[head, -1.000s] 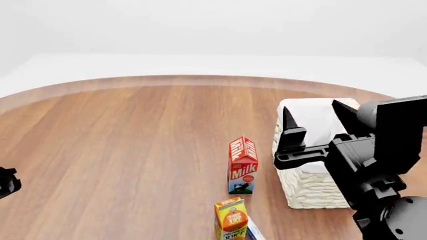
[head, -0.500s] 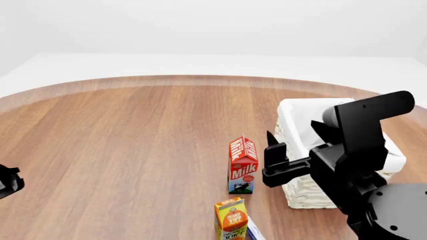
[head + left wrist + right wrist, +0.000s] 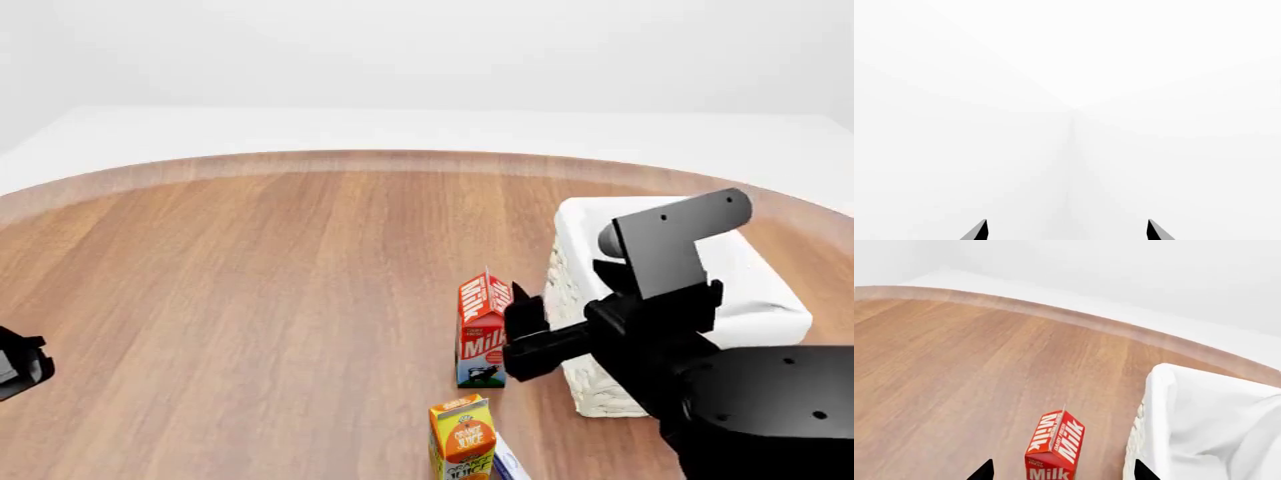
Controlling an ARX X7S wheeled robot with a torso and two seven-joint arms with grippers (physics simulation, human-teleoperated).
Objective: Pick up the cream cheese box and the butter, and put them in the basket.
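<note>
Our right arm reaches forward high over the table (image 3: 267, 280), its gripper (image 3: 514, 335) spread and empty, tips beside the upright milk carton (image 3: 485, 330). Just right of it sits the basket (image 3: 587, 390). A sliver of the cream cheese box (image 3: 507, 462) peeks behind the juice carton (image 3: 463, 436). Our left gripper (image 3: 1067, 231) points at blank white, fingers apart.

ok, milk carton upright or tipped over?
Upright. The milk carton stands on its base on the table, gable top up, beside the basket; the right wrist view agrees.
</note>
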